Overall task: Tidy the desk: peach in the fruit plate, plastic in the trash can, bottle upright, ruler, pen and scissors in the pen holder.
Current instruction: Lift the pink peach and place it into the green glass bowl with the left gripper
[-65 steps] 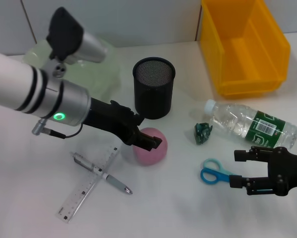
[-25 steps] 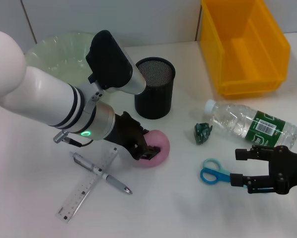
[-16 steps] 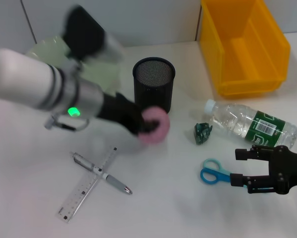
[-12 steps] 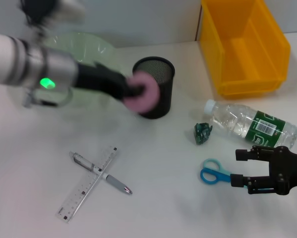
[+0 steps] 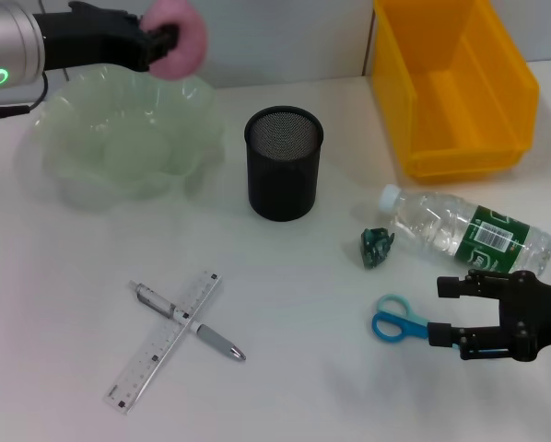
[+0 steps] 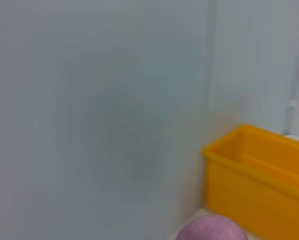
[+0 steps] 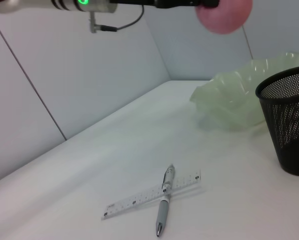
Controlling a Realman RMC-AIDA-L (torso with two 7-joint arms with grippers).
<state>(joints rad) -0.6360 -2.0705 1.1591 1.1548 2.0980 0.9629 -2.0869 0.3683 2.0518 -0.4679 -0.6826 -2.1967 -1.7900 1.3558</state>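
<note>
The left gripper point(image 5: 156, 41) pinches the matte pink round peach point(image 5: 178, 46) high above the far rim of the wavy translucent pale green fruit plate point(image 5: 91, 175), while the right gripper point(image 5: 448, 313) rests spread beside the blue-handled scissors point(image 5: 392, 319).

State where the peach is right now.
In the head view the peach is at the far left, held aloft by the left gripper above the fruit plate's rear rim.

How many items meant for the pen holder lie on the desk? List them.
3: the ruler and the pen crossed near the front left, and the scissors by the right gripper.
</note>
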